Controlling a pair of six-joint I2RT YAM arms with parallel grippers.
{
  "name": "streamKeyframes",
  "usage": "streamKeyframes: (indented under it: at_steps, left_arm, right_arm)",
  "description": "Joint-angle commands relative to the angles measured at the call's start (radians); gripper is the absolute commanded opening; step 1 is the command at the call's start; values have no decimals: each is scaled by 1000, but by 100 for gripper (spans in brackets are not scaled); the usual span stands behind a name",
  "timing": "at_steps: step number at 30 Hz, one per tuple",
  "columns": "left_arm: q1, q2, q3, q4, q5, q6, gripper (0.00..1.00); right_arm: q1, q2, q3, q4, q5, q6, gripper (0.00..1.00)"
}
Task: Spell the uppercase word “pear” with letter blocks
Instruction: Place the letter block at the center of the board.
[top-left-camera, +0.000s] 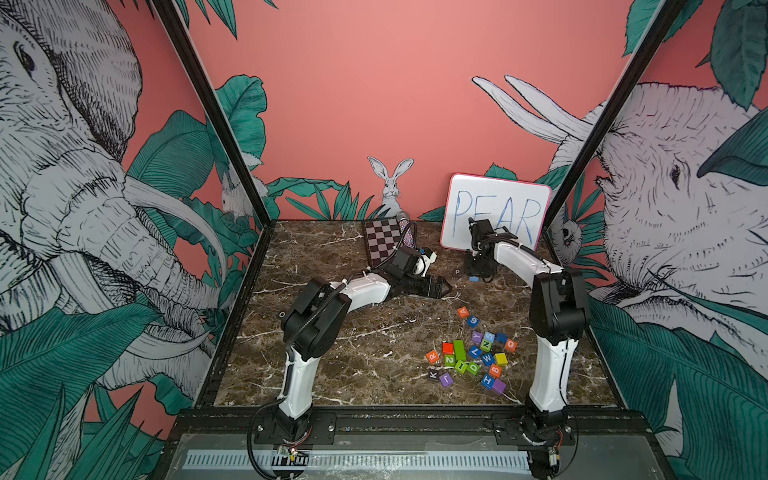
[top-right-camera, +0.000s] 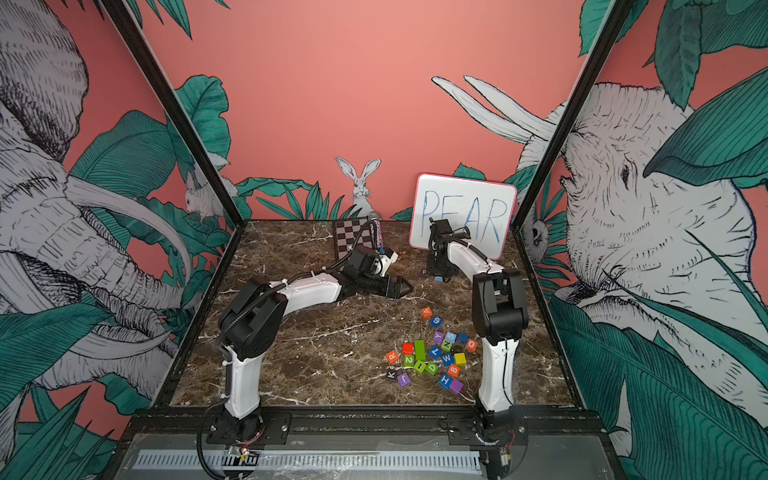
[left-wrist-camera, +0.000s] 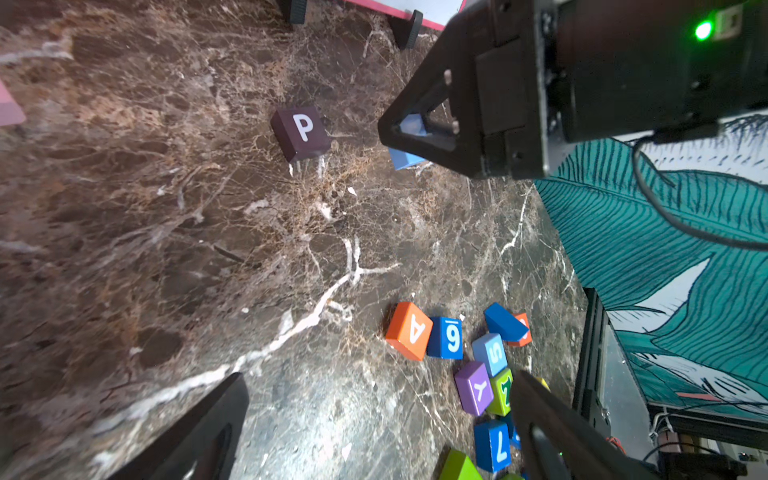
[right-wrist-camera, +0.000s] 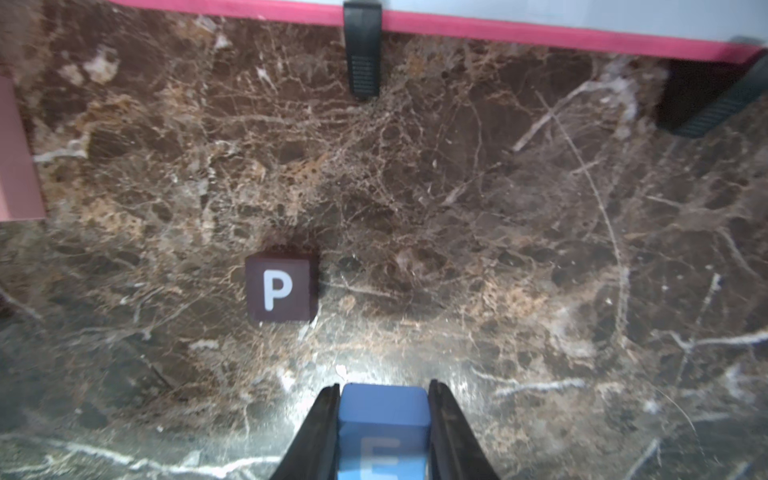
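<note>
Marble tabletop (top-left-camera: 353, 332) | right gripper (right-wrist-camera: 382, 390) clamps E block (right-wrist-camera: 382, 440) at four o'clock of P block (right-wrist-camera: 280, 289) | left gripper (left-wrist-camera: 380, 378) jaws wide, empty | risk: a crooked release could nudge P block and skew the row

We find bare marble table (right-wrist-camera: 498, 208) from the P block (right-wrist-camera: 280, 289) to the whiteboard (right-wrist-camera: 540, 33), whose black feet (right-wrist-camera: 362, 54) jut onto it. The right gripper (right-wrist-camera: 383, 385), clamped on the E block (right-wrist-camera: 384, 405), stands near the P block. In a top view the left gripper (top-left-camera: 442, 287) lies low beside that spot and narrows the approach. The block pile (top-left-camera: 473, 353) crowds the near right. The left arm reaches across the table's left half.
</note>
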Motion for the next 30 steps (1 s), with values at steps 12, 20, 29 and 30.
streamKeyframes:
  at_steps: [12, 20, 29, 30]
  left_arm:
    - [5, 68, 143, -31, -19, -13, 99]
    - [5, 69, 137, -32, -18, -13, 99]
    - [6, 54, 109, -23, -22, -12, 99]
    - [6, 51, 106, -22, -24, -11, 99]
  right_arm:
    - [-30, 98, 120, -35, -23, 2, 30]
    - [-30, 151, 155, -31, -25, 9, 31]
    - [-30, 175, 166, -17, -14, 29, 31]
    - [-31, 177, 166, -16, -13, 32, 31]
